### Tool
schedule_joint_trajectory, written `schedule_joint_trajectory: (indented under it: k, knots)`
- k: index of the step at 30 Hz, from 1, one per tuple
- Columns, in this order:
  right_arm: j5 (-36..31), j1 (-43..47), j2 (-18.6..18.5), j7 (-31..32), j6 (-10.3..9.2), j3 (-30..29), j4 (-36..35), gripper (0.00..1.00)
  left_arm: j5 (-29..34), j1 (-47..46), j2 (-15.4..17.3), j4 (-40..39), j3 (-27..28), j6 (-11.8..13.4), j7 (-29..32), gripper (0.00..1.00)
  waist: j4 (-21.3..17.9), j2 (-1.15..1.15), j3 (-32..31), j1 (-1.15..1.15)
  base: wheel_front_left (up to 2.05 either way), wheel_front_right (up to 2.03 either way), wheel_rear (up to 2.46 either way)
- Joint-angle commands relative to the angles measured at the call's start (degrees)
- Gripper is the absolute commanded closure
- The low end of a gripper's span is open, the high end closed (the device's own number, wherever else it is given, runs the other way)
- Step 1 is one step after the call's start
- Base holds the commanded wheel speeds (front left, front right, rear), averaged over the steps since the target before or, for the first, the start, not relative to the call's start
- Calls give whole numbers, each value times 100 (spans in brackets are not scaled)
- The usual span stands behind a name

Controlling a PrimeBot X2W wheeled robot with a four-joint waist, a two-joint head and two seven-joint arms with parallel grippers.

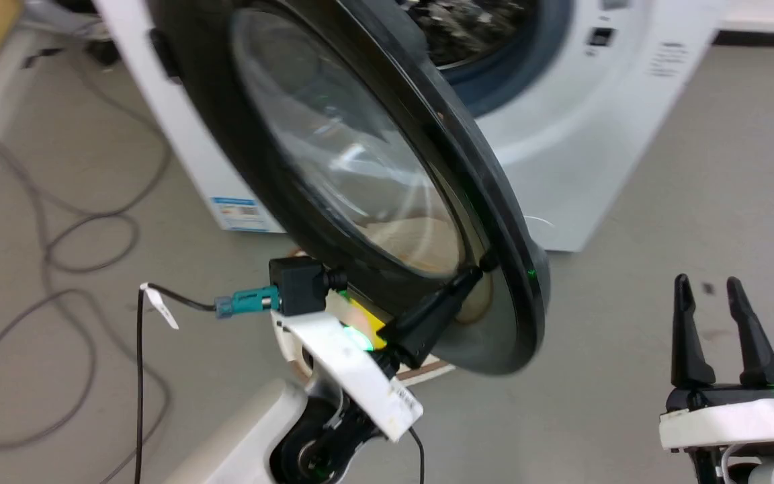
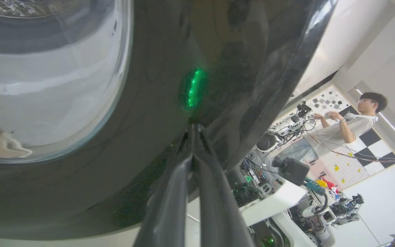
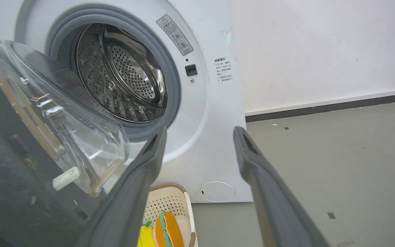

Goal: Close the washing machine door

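The washing machine door (image 1: 494,202) stands swung open, its black rim and clear glass bowl facing me. Behind it is the white washing machine (image 1: 562,134) with its steel drum (image 3: 125,75) and grey gasket exposed. My left gripper (image 1: 473,273) is shut, and its tips touch the door's outer face near the lower rim. In the left wrist view the joined fingers (image 2: 197,161) press on the glossy black door (image 2: 149,103), beside a green light reflection. My right gripper (image 1: 711,286) hangs open at the lower right, away from the door. In its own view it (image 3: 200,133) points at the machine's front (image 3: 211,103), with the door (image 3: 46,113) to its left.
A cream perforated basket (image 3: 188,202) holding coloured items sits on the floor below the drum opening. Grey cables (image 1: 58,235) loop over the floor at the left. A person (image 2: 355,120) stands past the door's edge among robot equipment. Bare grey floor (image 1: 696,168) lies to the right.
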Motion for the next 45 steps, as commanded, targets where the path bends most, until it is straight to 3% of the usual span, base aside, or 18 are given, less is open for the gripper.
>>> schedule_joint_trajectory:
  k: [1, 8, 13, 19, 20, 21, 22, 27, 28, 29, 30, 32, 36, 40, 45]
  knots:
    - [36, -96, 7, -26, 5, 10, 20, 0, -78, -177, 21, 138, -112, -26, -134, 100, -248, 0, 66, 0, 0, 0, 0]
    - [196, -113, 7, -26, 5, -24, 105, 0, -376, -574, 153, 673, -698, -26, -655, 100, -464, 0, 62, 0, 0, 0, 0]
    - [234, -49, 7, -26, 5, -26, 141, 0, -504, -647, 448, 811, -1007, -26, -991, 100, -436, 0, -39, 0, 0, 0, 0]
    - [174, 76, 7, -26, 5, -54, 27, 0, -40, -692, 860, 1205, -979, -19, -1451, 100, -288, 0, -255, 0, 0, 0, 0]
    - [161, 94, 7, -26, 5, -81, -22, 0, 165, -697, 893, 1337, -855, 56, -1499, 75, -263, 0, -288, 0, 0, 0, 0]
    - [160, 107, 7, -26, 5, -113, -70, 0, 384, -694, 900, 1436, -687, 193, -1527, 35, -238, 0, -319, 0, 0, 0, 0]
    - [155, 113, 7, -26, 5, -147, -128, 0, 590, -670, 870, 1479, -440, 340, -1539, 0, -212, 0, -348, 0, 0, 0, 0]
    - [129, 62, 7, -26, 5, -290, -452, 0, 2067, -194, 618, 1111, 1140, 1037, -1546, 0, -89, 0, -471, 0, 0, 0, 0]
    - [129, 62, 7, -26, 5, -290, -452, 0, 2067, -194, 618, 1111, 1140, 1037, -1546, 0, -89, 0, -471, 0, 0, 0, 0]
    - [99, 17, 7, -26, 5, -320, -617, 0, 2787, 71, 560, 866, 1621, 1346, -1547, 0, -38, 0, -526, 0, 0, 0, 0]
    - [99, 17, 7, -26, 5, -320, -617, 0, 2787, 71, 560, 866, 1621, 1346, -1547, 0, -38, 0, -526, 0, 0, 0, 0]
    - [82, -86, 7, -26, 5, -335, -906, 0, 3668, 479, 464, 501, 2204, 1732, -1547, 0, 40, 0, -600, 0, 0, 0, 0]
    - [102, -240, 7, -26, 5, -307, -1305, 0, 4640, 1017, 454, 177, 2663, 2171, -1548, 0, 146, 0, -681, 0, 0, 0, 0]
    - [236, -405, 7, -26, 5, -120, -1699, 0, 5181, 1543, 388, 17, 2970, 2429, -1548, 0, 252, 0, -728, 0, 0, 0, 0]
    - [319, -535, 7, -26, 5, 378, -2093, 0, 5458, 1998, 249, -80, 3156, 2469, -1548, 0, 355, 0, -754, 0, 0, 0, 0]
